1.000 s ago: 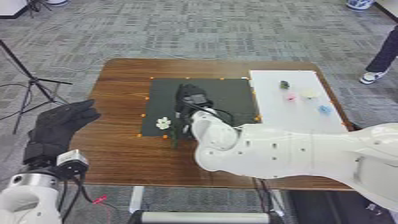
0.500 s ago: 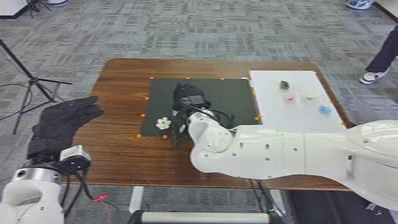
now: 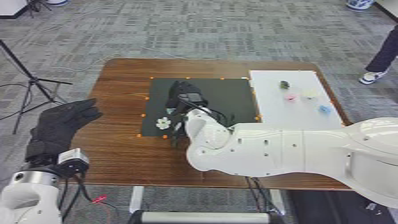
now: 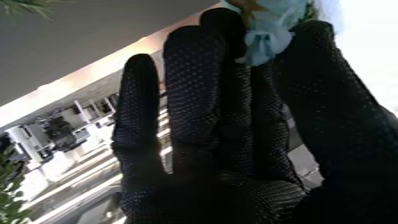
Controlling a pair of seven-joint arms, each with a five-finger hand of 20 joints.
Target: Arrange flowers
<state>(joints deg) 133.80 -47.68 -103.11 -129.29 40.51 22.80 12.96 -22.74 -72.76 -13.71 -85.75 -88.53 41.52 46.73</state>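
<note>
No readable text, labels, brands, numbers or signs.

From the head, we look forward and down over the table (image 3: 124, 160) from well back. At the right wrist, we closely face the right hand (image 3: 185, 94), shared by both views.
</note>
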